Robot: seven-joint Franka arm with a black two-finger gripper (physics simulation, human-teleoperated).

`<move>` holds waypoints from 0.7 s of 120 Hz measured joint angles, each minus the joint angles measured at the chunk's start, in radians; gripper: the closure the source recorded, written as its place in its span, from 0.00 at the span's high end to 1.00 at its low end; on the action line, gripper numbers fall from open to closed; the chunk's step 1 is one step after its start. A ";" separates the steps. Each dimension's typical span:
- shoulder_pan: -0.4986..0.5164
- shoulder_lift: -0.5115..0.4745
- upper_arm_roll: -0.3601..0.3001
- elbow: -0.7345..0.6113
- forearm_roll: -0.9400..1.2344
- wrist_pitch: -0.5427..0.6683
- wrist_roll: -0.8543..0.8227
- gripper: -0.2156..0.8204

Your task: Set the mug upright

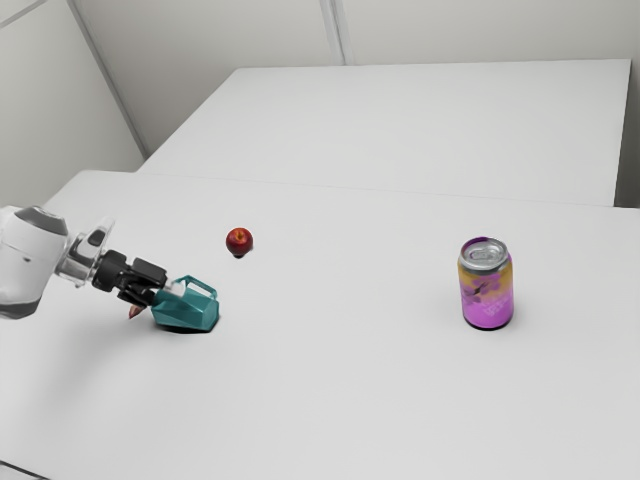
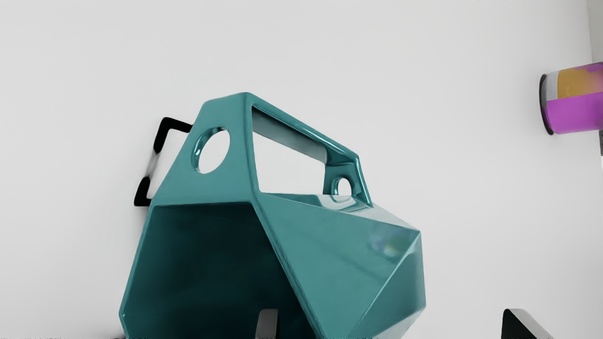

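The teal mug (image 1: 192, 312) lies on its side on the table in the exterior view, with its handle raised. My gripper (image 1: 163, 287) is low over the mug's side nearer the arm. In the wrist view the mug (image 2: 320, 254) shows its dark mouth and angular handle. The gripper (image 2: 395, 322) stands open there, one fingertip in front of the dark mouth and the other out past the mug's closed end. Whether either finger touches the mug I cannot tell.
A purple and orange can (image 1: 487, 285) stands far off toward the exterior view's right. A small red apple (image 1: 239, 240) sits beyond the mug. Close under the gripper is a small reddish object (image 1: 135, 312), partly hidden. All are on the white table (image 1: 350, 400).
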 joint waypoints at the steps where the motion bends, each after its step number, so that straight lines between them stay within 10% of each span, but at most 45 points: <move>1: 0.000 0.000 0.000 -0.001 -0.001 0.000 0.000 0.67; 84: -0.004 -0.001 0.000 -0.008 -0.018 0.008 0.013 0.26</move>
